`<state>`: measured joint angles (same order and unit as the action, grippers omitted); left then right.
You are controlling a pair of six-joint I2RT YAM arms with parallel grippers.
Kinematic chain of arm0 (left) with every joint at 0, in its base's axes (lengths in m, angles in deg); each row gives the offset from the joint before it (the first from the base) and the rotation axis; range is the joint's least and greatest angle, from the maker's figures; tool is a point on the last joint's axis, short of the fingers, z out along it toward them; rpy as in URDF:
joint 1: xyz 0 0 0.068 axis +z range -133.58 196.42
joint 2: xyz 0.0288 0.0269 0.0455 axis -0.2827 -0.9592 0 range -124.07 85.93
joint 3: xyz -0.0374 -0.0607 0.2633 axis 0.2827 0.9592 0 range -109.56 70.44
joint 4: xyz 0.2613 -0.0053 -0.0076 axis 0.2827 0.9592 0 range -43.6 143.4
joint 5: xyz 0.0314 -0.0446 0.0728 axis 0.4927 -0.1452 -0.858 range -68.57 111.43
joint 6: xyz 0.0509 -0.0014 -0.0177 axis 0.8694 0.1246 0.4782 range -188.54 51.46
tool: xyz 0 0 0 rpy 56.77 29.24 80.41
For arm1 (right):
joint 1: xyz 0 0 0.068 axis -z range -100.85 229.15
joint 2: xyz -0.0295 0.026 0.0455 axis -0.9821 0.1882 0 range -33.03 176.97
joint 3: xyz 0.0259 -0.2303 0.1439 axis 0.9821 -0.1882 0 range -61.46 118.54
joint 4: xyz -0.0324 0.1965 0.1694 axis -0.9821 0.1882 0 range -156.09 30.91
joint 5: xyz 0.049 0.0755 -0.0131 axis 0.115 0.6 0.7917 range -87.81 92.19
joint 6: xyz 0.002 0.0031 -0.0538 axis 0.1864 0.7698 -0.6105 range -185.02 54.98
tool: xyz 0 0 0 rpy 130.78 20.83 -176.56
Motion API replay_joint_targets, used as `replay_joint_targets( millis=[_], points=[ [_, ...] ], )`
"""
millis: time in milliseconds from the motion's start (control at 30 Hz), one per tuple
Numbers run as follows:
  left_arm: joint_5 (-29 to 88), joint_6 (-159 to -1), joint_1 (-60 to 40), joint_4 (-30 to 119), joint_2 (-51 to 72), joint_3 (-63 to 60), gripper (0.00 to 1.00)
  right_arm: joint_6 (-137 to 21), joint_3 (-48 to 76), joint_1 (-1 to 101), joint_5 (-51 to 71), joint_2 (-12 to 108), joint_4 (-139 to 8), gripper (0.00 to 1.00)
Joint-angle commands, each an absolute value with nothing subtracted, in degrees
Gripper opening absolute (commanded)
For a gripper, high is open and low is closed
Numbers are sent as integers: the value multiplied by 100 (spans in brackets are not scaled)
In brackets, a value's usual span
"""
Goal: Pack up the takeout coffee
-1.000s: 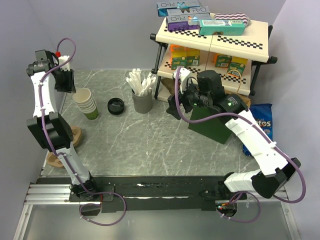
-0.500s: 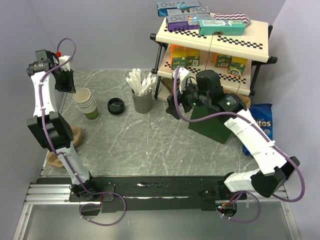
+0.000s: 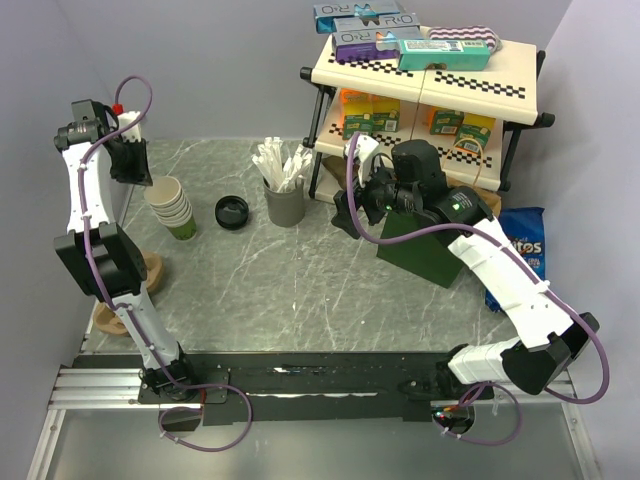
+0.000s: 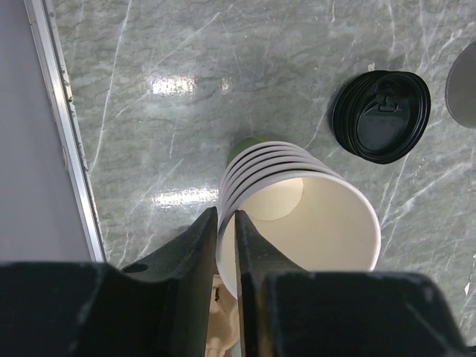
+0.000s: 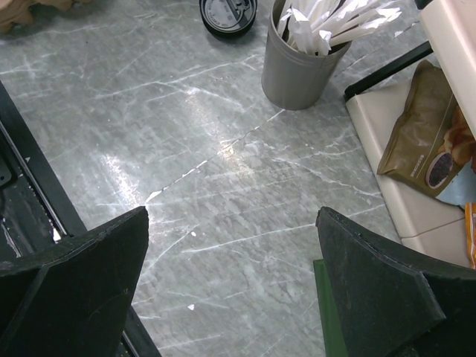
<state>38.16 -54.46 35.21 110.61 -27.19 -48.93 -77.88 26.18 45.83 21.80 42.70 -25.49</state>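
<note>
Grey marbled counter [image 3: 300, 290] | left tool [image 4: 225, 216] pinches top rim of cream cup stack [image 4: 327, 223], arm upright at far-left corner | right tool [image 5: 232, 216] spread wide, empty, arm bent toward far edge

At my black left gripper [image 4: 225, 217]: cream-white cups [image 4: 312, 223], the bottom cup [image 4: 244, 146] dark green. Beyond, rightward, a black lid [image 4: 381, 115]. Beneath, grey-green table [image 4: 186, 111] veined white.

One stack of cream cups [image 4: 297, 216] at left, five rims showing; one black cup [image 3: 231, 212] lid; one grey cutlery holder [image 3: 284, 203]; one two-tier shelf [image 3: 430, 75] upper right; one green box [image 3: 430, 255]; one blue chip bag [image 3: 522, 245].
</note>
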Motion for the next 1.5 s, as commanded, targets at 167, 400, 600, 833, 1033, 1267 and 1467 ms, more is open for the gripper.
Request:
replay_joint_targets(
  millis=[167, 400, 600, 833, 1033, 1267, 1467],
  points=[
    [4067, -5492, 3541, 11206, -2675, -5243, 11, -7732, 2687, 4610, 2240, 4282, -2821, 100],
    [4147, -5536, 3523, 11320, -2622, -5489, 1, -7732, 2757, 4611, 2275, 4335, -2785, 100],
    [4094, -5562, 3532, 11267, -2543, -5577, 1, -7741, 2863, 4611, 2293, 4423, -2733, 100],
    [4358, -5905, 3532, 11566, -2604, -6463, 1, -7750, 3039, 4611, 2267, 4449, -2662, 100],
    [4463, -5932, 3541, 11522, -2183, -6439, 1, -7802, 3188, 4610, 2310, 4502, -2575, 100],
    [4805, -5634, 3436, 11759, -1761, -6535, 1, -7776, 3276, 4611, 2451, 4555, -2566, 100],
    [6405, -4105, 2883, 12498, -1138, -5670, 1, -7820, 3285, 4645, 2337, 4467, -2574, 100]
  ],
)
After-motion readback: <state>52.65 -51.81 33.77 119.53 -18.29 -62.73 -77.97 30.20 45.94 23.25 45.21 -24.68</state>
